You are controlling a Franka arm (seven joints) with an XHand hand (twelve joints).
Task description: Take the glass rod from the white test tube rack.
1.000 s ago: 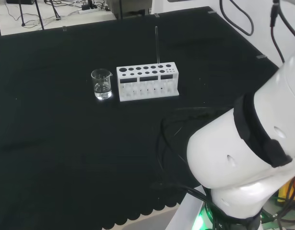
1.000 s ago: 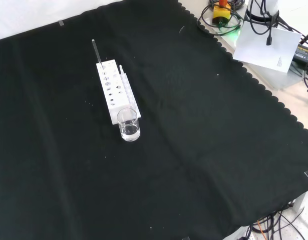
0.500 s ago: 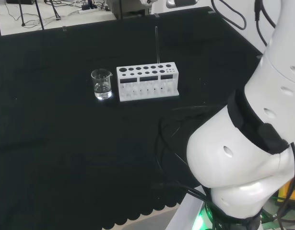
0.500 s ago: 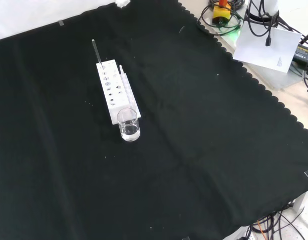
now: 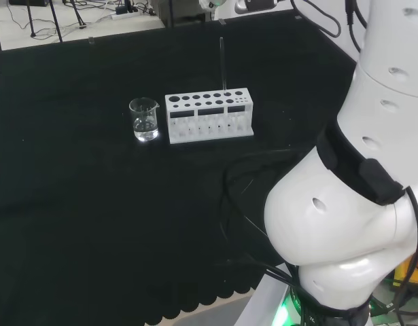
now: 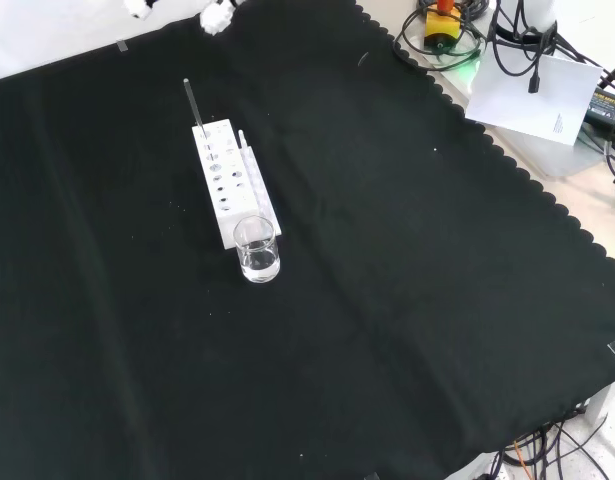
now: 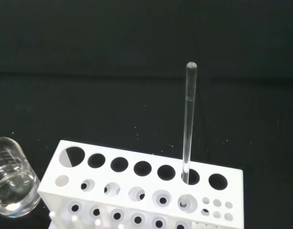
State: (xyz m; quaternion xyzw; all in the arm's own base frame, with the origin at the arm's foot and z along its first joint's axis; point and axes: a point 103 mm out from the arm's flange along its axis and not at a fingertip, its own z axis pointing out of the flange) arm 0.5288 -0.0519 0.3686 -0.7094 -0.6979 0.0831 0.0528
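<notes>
The task has barely started: the glass rod stands upright in a hole near one end of the white rack, untouched, and the whole of the reach, the grasp and the lift out is left to do. In the head view the rack sits just above the middle of the frame with the rod rising from its right part and a small beaker of clear liquid just beside its left end. In the front view the hand shows as white and black tips at the upper left edge, well apart from the rod; whether its fingers are open or curled cannot be told. Compared with half a second ago, more of the hand has come into the front view, and the arm stands taller in the head view; rack, rod and beaker have not moved.
</notes>
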